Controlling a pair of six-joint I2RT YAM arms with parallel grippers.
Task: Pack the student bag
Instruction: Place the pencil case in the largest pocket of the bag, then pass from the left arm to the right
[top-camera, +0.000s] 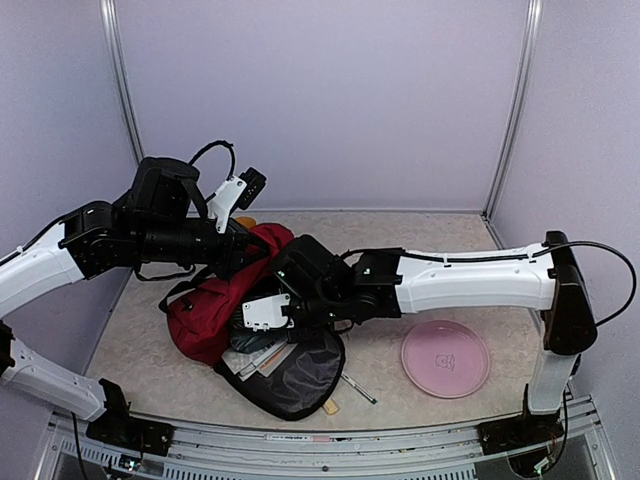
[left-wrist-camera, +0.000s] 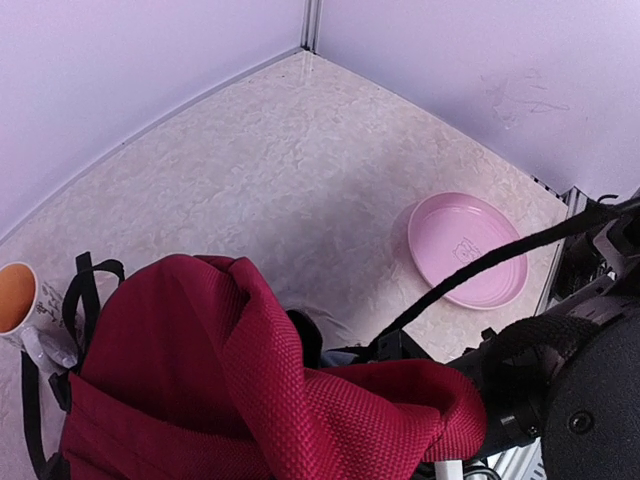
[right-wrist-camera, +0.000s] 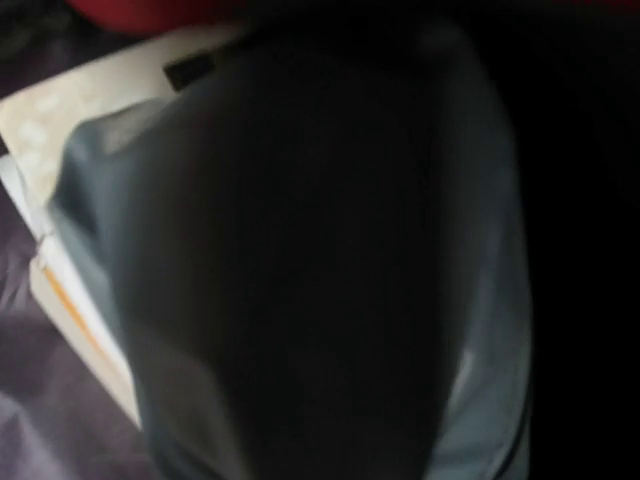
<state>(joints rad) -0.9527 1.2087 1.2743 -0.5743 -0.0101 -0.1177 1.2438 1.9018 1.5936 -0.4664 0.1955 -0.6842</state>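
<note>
My left claw (top-camera: 246, 250) is buried in the top fold of the large dark red fabric backpack (top-camera: 210, 305), which lies at nine o'clock from the middle of the beige table (top-camera: 420, 250). The cloth hides my fingers, so I cannot tell whether they pinch. At five o'clock from the red body a black fabric panel (top-camera: 300, 380) lies flat, with white papers (top-camera: 252, 355) on it. My right claw (top-camera: 260, 316) hangs over those papers. Its camera shows grey-blue material with papers beside it, but no fingers, so I cannot tell its state either. A thin pen (top-camera: 357, 389) lies just beside the panel, and a round pink plastic plate (top-camera: 445, 358) sits at three o'clock.
</note>
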